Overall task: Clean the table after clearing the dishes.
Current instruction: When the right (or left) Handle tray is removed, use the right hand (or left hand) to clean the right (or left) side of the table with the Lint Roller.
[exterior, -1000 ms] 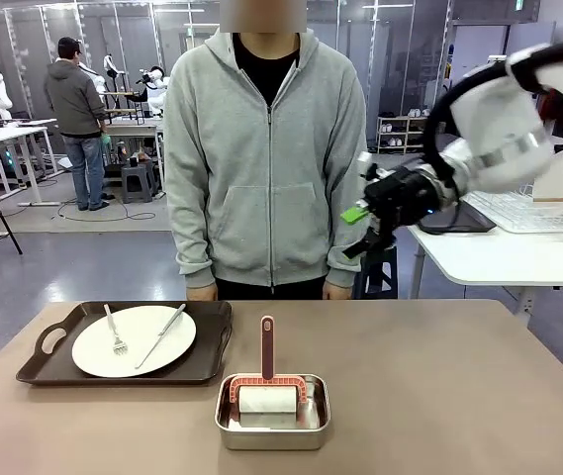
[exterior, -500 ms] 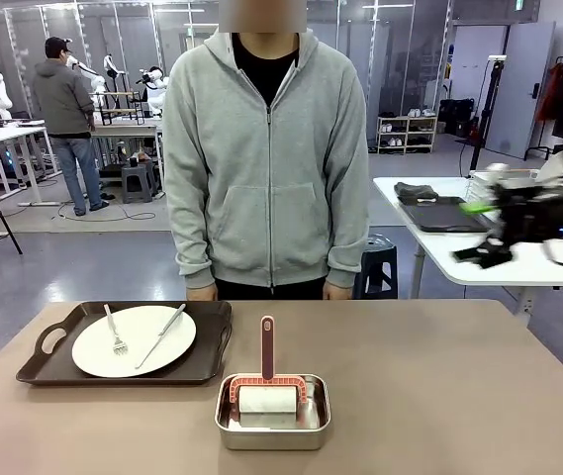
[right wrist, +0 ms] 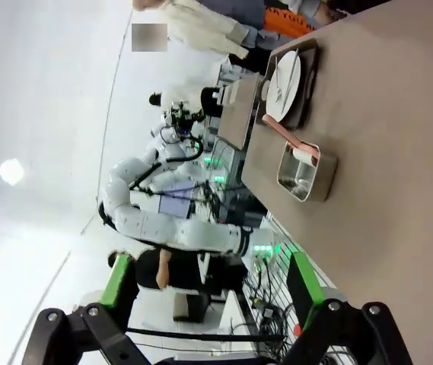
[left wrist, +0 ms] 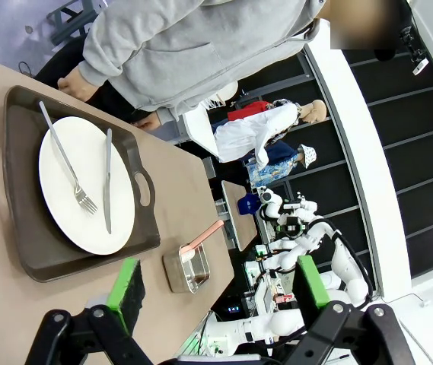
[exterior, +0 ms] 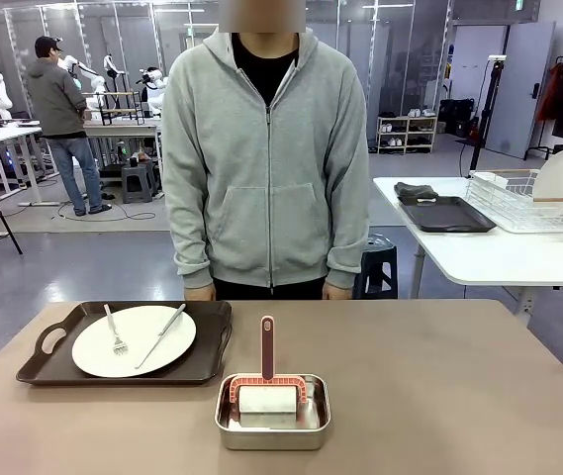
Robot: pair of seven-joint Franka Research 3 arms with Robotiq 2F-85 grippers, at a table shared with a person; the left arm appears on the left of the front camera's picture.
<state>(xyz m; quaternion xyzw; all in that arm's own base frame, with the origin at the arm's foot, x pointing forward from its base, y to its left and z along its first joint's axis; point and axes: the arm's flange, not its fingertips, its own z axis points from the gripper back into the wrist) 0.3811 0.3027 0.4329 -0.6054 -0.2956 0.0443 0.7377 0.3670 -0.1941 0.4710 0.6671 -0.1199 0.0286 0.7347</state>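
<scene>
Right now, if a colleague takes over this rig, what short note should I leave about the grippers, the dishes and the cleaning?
Left gripper: open, empty.
Right gripper: open, empty.
Things: tray with plate, fork and knife on the table, left part. Pink-handled roller stands in the steel pan, near edge, middle.
Done, apparently: second tray on the side table, second plate in the rack.
Left: clear the tray, then clean the table.
</scene>
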